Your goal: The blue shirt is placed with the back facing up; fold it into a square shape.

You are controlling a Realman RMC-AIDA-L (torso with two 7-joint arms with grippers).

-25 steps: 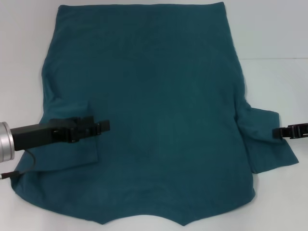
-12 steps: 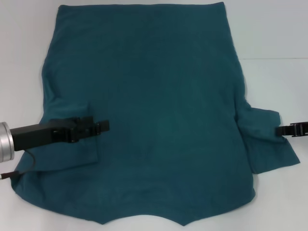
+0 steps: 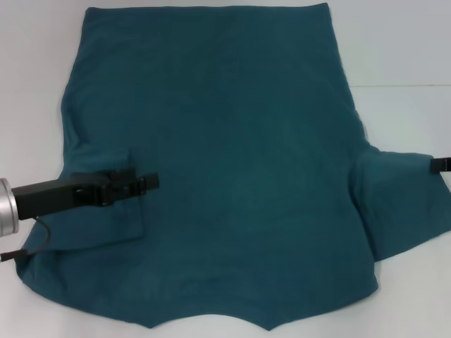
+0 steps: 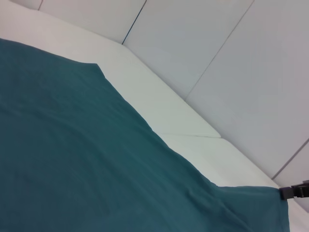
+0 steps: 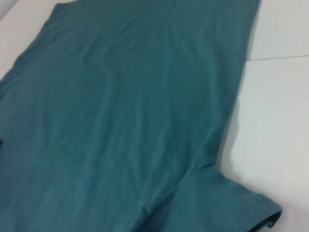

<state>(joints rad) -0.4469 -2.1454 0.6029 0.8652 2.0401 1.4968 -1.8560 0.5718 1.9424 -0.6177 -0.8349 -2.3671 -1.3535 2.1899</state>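
The blue shirt (image 3: 225,162) lies spread on the white table, plain side up, hem at the far side. It also fills the left wrist view (image 4: 72,159) and the right wrist view (image 5: 120,121). Its left sleeve (image 3: 99,225) is folded inward over the body, and my left gripper (image 3: 146,182) lies across it, jaws apart at the sleeve's folded edge. The right sleeve (image 3: 402,197) is stretched out toward the table's right side. My right gripper (image 3: 440,164) is shut on the sleeve's outer hem at the picture's edge, and the left wrist view shows this gripper (image 4: 294,192) too.
Bare white table (image 3: 402,49) borders the shirt on the far right and also lies along the left (image 3: 32,84). A seam in the tabletop (image 3: 402,86) runs off to the right. Pale wall panels (image 4: 217,53) stand behind the table.
My right gripper has moved right and slightly up, drawing the right sleeve out flat toward the picture's edge. The left gripper has shifted only a little.
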